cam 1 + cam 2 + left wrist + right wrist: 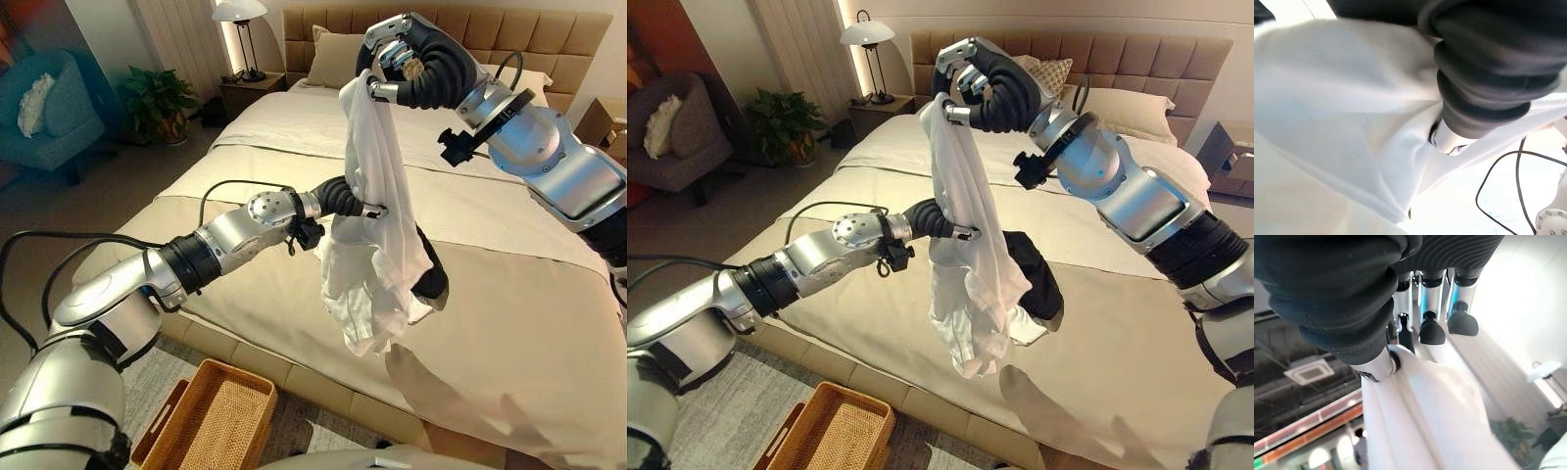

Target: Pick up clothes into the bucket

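Right robot hand pinching white garment by its top, dangling it above bed. Left robot hand reaching into cloth, grip unreadable. Wicker basket sitting on floor.

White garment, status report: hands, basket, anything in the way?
Right hand shut on white garment, held high over bed. Left thumb in front of the cloth, fingers hidden. Wicker basket on floor below, nothing blocking.

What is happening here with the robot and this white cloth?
The right hand holds a white garment up by its top, pinched above the bed. The left hand reaches into the hanging cloth midway, its fingers hidden there. The wicker basket waits on the floor beside the bed.
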`<state>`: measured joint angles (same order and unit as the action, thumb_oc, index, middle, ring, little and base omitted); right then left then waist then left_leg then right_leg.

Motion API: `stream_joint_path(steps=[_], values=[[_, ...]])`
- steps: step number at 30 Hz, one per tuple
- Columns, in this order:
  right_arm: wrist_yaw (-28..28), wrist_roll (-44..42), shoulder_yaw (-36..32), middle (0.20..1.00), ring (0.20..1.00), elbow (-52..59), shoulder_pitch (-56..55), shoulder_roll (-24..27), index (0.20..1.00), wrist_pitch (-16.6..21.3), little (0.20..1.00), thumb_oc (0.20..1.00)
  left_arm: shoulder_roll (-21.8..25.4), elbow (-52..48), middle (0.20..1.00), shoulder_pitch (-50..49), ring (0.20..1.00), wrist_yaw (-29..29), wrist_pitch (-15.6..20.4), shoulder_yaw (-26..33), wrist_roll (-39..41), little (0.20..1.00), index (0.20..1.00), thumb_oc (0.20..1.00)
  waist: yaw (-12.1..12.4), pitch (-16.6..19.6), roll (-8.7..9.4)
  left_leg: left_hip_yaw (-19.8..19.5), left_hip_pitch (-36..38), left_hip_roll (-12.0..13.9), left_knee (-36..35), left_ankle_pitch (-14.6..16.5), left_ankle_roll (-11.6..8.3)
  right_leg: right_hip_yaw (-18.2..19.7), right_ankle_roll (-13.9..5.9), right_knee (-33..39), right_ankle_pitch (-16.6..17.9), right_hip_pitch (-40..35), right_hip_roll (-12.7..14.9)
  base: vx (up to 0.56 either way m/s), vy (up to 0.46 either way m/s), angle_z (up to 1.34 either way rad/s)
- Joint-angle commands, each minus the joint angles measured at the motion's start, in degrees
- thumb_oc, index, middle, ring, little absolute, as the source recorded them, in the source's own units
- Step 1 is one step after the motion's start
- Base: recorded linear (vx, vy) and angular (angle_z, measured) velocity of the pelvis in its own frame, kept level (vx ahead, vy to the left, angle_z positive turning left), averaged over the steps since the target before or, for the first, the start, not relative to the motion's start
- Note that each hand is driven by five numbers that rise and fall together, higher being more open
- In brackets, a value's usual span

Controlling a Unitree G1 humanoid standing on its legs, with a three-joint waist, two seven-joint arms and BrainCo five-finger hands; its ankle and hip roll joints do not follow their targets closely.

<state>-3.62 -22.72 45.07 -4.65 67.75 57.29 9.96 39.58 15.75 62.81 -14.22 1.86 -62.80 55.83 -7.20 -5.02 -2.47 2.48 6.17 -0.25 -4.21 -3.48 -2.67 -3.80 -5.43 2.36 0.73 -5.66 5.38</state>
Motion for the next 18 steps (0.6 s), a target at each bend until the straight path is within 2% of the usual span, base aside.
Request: stream_joint_path(steps=[1,6,7,8,9,10,11,12,13,14,16,17,18], values=[[-2.35,1.96,-4.19,0.200,0.200,-1.46,0.53,1.58,0.200,1.05,0.200,0.200,4.25,1.67,0.200,2.69,0.200,-0.30,2.53,-0.91,-0.94,0.200,0.200,0.200,1.33,0.82,2.93,-1.91,-3.64,-2.17,9.79,7.61,0.53,-3.04,-3.22,-5.68,-0.22,3.08,3.54,0.00,0.000,0.00],[-2.31,2.27,-6.29,0.200,0.200,-3.18,-2.54,2.80,0.200,0.24,0.200,0.200,8.35,-0.74,0.200,3.02,0.200,0.78,4.15,-0.38,-3.41,0.200,0.200,0.200,2.22,0.40,2.92,-2.75,-3.76,-2.43,10.12,7.73,0.70,-3.88,-3.20,-6.44,-0.74,2.84,3.77,0.02,0.007,0.13],[-2.53,2.46,-6.82,0.482,0.482,-3.47,-3.14,2.81,0.482,0.10,0.482,0.482,9.41,-1.50,0.200,2.70,0.200,0.99,4.46,-0.10,-3.48,0.200,0.200,0.200,2.42,0.25,2.91,-2.96,-3.84,-2.52,10.26,7.77,0.76,-4.03,-3.18,-6.70,-0.85,2.91,3.83,0.00,0.002,0.19],[-2.59,2.75,-7.40,0.802,0.802,-3.75,-3.73,3.06,0.802,0.01,0.802,0.802,10.66,-2.15,0.200,2.41,0.200,1.27,4.80,0.24,-3.92,0.200,0.200,0.200,2.67,0.10,2.90,-3.16,-3.93,-2.60,10.26,7.75,0.79,-4.11,-3.15,-6.83,-0.95,2.98,3.85,0.01,0.007,0.17],[-2.65,3.45,-8.56,1.000,1.000,-4.20,-5.47,3.76,1.000,-0.35,1.000,1.000,14.44,-3.70,0.200,1.37,0.200,1.85,5.61,1.45,-5.13,0.200,0.200,0.200,3.22,-0.12,2.86,-3.56,-4.00,-2.74,10.29,7.74,0.86,-4.43,-3.14,-7.10,-1.12,2.98,3.98,0.00,0.003,0.12],[-2.65,3.47,-8.61,1.000,1.000,-4.16,-5.52,3.72,1.000,-0.36,1.000,1.000,14.54,-3.81,0.200,1.31,0.200,1.89,5.58,1.47,-5.15,0.200,0.200,0.200,3.17,-0.12,2.89,-3.58,-4.00,-2.74,10.30,7.75,0.86,-4.45,-3.14,-7.11,-1.14,2.96,3.98,0.01,0.008,0.10],[-2.40,3.87,-9.50,1.000,1.000,-5.01,-6.90,4.46,1.000,-0.80,1.000,1.000,18.04,-5.21,0.200,-0.13,0.200,2.70,6.19,3.00,-6.83,0.200,0.200,0.200,3.81,-0.28,2.85,-3.81,-4.08,-2.85,10.41,7.77,0.89,-4.76,-3.15,-7.20,-1.18,2.92,4.16,0.00,0.004,0.12],[-2.39,3.89,-9.49,1.000,1.000,-4.99,-6.92,4.43,1.000,-0.80,1.000,1.000,18.12,-5.32,0.200,-0.25,0.200,2.74,6.16,3.08,-6.88,0.200,0.200,0.200,3.76,-0.26,2.86,-3.82,-4.08,-2.85,10.42,7.78,0.89,-4.78,-3.16,-7.21,-1.19,2.91,4.17,0.00,0.005,0.16],[-2.18,4.13,-10.29,1.000,1.000,-5.96,-8.26,5.33,1.000,-1.11,1.000,1.000,21.97,-6.57,0.200,-1.79,0.200,3.91,6.87,5.16,-9.16,0.200,0.200,0.200,4.52,-0.55,2.79,-4.14,-4.25,-2.92,10.52,7.79,0.97,-5.15,-3.15,-7.27,-1.25,2.90,4.31,0.00,0.001,0.15],[-2.17,4.14,-10.27,1.000,1.000,-5.93,-8.26,5.30,1.000,-1.12,1.000,1.000,22.04,-6.67,0.200,-1.93,0.200,3.93,6.84,5.27,-9.19,0.200,0.200,0.200,4.47,-0.55,2.78,-4.15,-4.24,-2.93,10.52,7.80,0.97,-5.16,-3.15,-7.28,-1.26,2.88,4.32,-0.01,0.003,0.14],[-1.70,4.35,-12.11,1.000,1.000,-7.14,-11.01,6.10,1.000,-1.69,1.000,1.000,26.04,-7.42,0.200,-5.11,0.200,6.25,7.70,9.95,-13.50,0.200,0.200,0.200,5.34,-0.86,2.79,-4.55,-4.55,-3.06,10.82,7.82,1.02,-5.54,-3.11,-7.37,-1.32,2.93,4.44,-0.01,0.000,0.11],[-1.76,4.28,-14.37,1.000,1.000,-8.51,-13.62,6.62,1.000,-2.42,1.000,1.000,28.57,-6.92,0.200,-8.32,0.200,8.93,8.26,15.48,-17.46,0.200,0.200,0.200,6.29,-1.52,2.92,-4.88,-4.66,-3.13,11.19,8.04,1.00,-5.97,-3.04,-7.61,-1.59,2.85,4.52,-0.03,-0.004,0.16],[-1.71,4.19,-15.50,1.000,1.000,-9.54,-14.69,6.77,1.000,-2.79,1.000,1.000,29.77,-6.51,0.200,-10.17,0.200,10.18,8.43,18.49,-20.01,0.200,0.200,0.200,6.65,-1.65,2.95,-5.19,-5.27,-3.28,11.26,7.74,1.03,-6.28,-3.03,-7.66,-1.52,3.24,4.61,-0.03,-0.002,0.14]])
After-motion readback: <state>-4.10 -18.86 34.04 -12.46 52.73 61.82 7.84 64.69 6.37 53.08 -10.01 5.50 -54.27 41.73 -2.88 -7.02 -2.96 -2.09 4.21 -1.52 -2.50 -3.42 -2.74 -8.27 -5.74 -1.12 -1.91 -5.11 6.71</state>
